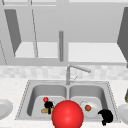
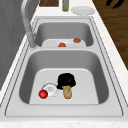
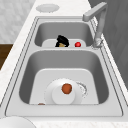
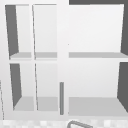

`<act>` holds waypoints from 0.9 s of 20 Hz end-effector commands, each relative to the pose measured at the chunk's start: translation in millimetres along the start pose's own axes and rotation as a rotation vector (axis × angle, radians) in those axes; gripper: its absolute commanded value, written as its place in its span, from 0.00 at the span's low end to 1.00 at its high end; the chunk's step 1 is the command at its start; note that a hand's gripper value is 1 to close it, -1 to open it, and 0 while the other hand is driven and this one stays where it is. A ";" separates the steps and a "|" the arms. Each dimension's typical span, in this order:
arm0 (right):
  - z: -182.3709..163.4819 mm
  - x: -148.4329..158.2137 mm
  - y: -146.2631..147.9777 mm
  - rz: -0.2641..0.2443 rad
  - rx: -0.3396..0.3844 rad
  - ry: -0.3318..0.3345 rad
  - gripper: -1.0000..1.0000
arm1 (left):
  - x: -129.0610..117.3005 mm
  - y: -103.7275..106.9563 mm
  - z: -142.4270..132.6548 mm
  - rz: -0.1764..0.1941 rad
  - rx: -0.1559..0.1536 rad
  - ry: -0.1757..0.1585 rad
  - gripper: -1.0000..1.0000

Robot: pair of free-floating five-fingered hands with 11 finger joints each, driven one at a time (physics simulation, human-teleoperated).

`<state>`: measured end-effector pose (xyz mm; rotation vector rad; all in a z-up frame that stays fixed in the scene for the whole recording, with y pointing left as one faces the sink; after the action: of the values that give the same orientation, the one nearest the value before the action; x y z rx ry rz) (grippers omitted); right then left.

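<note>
My left hand [image 1: 49, 105] is down in the left basin [image 2: 82, 62], resting on one end of a tan bread roll [image 2: 67, 92] with its fingers curled over it. A small red ball [image 2: 43, 94] lies beside the drain [image 2: 50, 89], just behind the roll. In the right side view the same hand [image 3: 62, 40] and the small red ball [image 3: 78, 44] appear in the far basin. My right hand [image 1: 106, 116] hangs in the air over the sink's front right corner, fingers relaxed, holding nothing. A large red sphere [image 1: 67, 115] covers the front of the divider in the front view.
A white plate [image 3: 63, 96] with a brown round item [image 3: 66, 88] lies in the right basin. The faucet [image 1: 75, 68] rises behind the divider. White plates [image 1: 3, 108] [image 1: 123, 112] sit on the counter on both sides, and a bottle [image 2: 65, 6] stands at the right. Open cabinet shelves [image 4: 95, 105] are above.
</note>
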<state>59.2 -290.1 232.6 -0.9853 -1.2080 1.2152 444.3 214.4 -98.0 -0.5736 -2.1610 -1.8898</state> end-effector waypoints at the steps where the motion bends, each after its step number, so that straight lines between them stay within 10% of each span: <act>1: 0.0 0.0 0.0 0.000 0.000 0.000 0.50 | 6.4 -6.7 -2.6 -0.010 -0.020 -0.005 1.00; 18: 0.0 0.0 0.0 0.000 0.000 0.000 0.50 | 25.5 74.1 -8.3 -0.025 -0.018 -0.039 1.00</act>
<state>59.2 -290.1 232.6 -0.9853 -1.2080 1.2152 451.8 213.9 -41.7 -0.5114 -2.1927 -1.9044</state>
